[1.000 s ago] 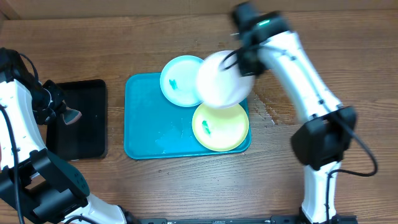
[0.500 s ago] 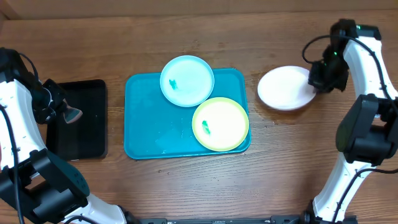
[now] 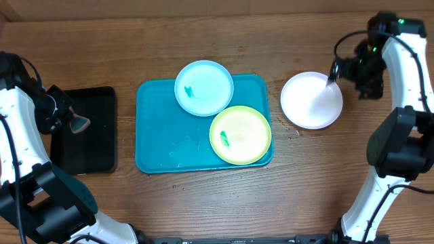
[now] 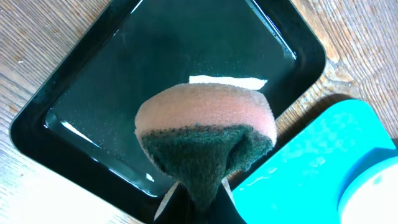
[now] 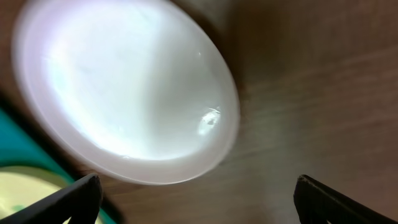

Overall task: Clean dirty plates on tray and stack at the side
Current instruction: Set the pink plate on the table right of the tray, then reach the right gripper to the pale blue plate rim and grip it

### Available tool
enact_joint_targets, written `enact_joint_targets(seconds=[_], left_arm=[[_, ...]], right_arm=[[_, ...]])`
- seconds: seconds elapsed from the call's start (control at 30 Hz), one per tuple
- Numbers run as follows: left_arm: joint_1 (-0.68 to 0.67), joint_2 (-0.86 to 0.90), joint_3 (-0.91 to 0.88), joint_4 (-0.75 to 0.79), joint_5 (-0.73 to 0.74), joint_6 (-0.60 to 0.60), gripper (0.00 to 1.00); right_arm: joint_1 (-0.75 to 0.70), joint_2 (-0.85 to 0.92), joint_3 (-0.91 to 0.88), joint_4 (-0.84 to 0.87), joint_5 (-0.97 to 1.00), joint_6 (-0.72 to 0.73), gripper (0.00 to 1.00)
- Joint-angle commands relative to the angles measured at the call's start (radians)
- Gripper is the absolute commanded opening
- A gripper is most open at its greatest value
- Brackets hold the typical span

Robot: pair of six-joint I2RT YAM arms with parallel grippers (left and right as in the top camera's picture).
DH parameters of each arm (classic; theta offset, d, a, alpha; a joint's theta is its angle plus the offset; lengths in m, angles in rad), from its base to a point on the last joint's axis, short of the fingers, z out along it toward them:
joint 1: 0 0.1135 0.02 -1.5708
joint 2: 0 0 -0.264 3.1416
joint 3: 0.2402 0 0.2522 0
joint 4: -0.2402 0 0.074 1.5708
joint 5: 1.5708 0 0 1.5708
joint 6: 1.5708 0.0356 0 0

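The turquoise tray [image 3: 156,129] holds two plates. A light blue plate [image 3: 204,87] leans over its back rim and a yellow-green plate [image 3: 241,135] sits at its right front, each with a teal smear. The white plate [image 3: 311,99] lies flat on the table to the right of the tray. My right gripper [image 3: 339,70] hovers at that plate's far right edge. In the right wrist view it [image 5: 196,193] is open, with the white plate [image 5: 124,87] lying apart from both fingertips. My left gripper [image 4: 199,208] is shut on a pink and green sponge [image 4: 205,134] above the black tray [image 4: 155,74].
The black tray [image 3: 85,129] sits on the table left of the turquoise tray, a narrow strip of wood between them. Small wet spots mark the wood near the white plate. A cardboard wall runs along the table's far edge.
My right gripper carried the white plate from over the tray to the table on the right, set it down, and opened. The left arm and the sponge have not moved.
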Motion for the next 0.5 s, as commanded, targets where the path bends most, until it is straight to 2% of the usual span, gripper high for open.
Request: enact_joint_targets(seconds=[0.0, 0.03, 0.2, 0.37, 0.47], left_arm=[[0.003, -0.018, -0.005, 0.004, 0.030, 0.019, 0.04], [0.003, -0.018, -0.005, 0.004, 0.030, 0.020, 0.04], [0.003, -0.018, -0.005, 0.004, 0.030, 0.019, 0.04], [0.003, -0.018, -0.005, 0.003, 0.035, 0.020, 0.04], [0.003, -0.018, -0.005, 0.004, 0.049, 0.020, 0.04]], right_arm=[[0.059, -0.040, 0.111, 0.094, -0.338, -0.099, 1.00], [0.099, -0.038, 0.110, 0.177, -0.402, -0.108, 1.00], [0.253, -0.010, 0.072, 0.397, -0.394, -0.101, 1.00], [0.457, 0.067, 0.025, 0.575, -0.125, -0.043, 1.00], [0.546, 0.131, 0.024, 0.607, 0.015, -0.043, 0.99]])
